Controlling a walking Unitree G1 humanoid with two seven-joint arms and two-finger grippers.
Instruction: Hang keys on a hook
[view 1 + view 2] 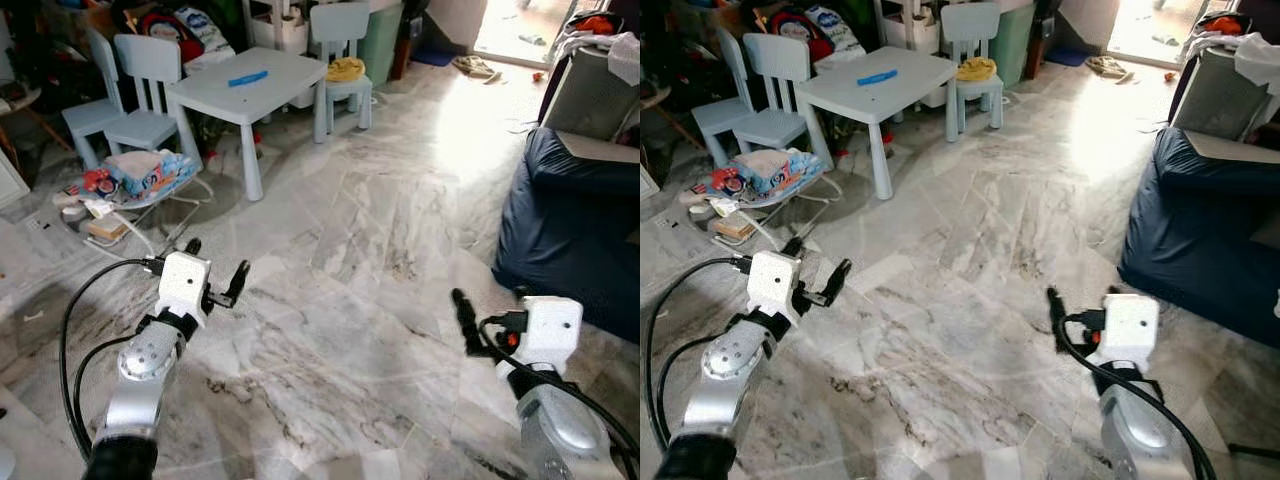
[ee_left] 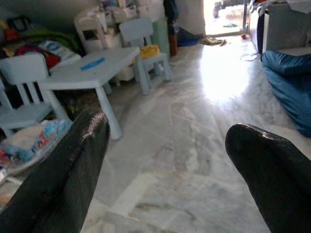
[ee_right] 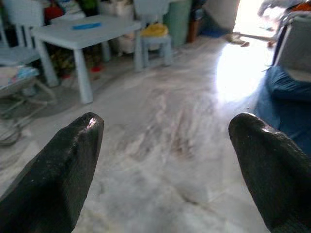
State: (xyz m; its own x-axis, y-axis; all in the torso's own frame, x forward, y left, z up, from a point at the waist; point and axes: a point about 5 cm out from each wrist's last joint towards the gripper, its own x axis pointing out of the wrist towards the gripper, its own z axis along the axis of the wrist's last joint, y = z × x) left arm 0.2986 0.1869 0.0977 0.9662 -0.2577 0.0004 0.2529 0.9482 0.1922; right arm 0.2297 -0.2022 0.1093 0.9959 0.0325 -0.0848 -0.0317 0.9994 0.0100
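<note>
Left pincer (image 2: 167, 131) spread wide (marble floor (image 1: 380, 330) seen between its fingers), right pincer (image 3: 165, 121) likewise spread

Both arms up and out front — nothing in either grip.
Left gripper (image 1: 215, 268) reaches forward, fingers spread wide; right gripper (image 3: 165, 160) held level opposite, black fingers (image 3: 58, 160) parted too — silver forearms bent low.

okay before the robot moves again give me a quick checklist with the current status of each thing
1. Left gripper free to grasp: ok, fingers apart, nothing between them.
2. Right gripper free to grasp: ok, fingers apart, nothing held.
3. Keys located: not ok, none to be seen.
4. Hook located: not ok, none to be seen.
5. Marble floor straight ahead passable: ok, bare between the small table and the blue beanbag.
6. Baby bouncer with loose items by the left side: cannot tell whether the arm clears it.
</note>
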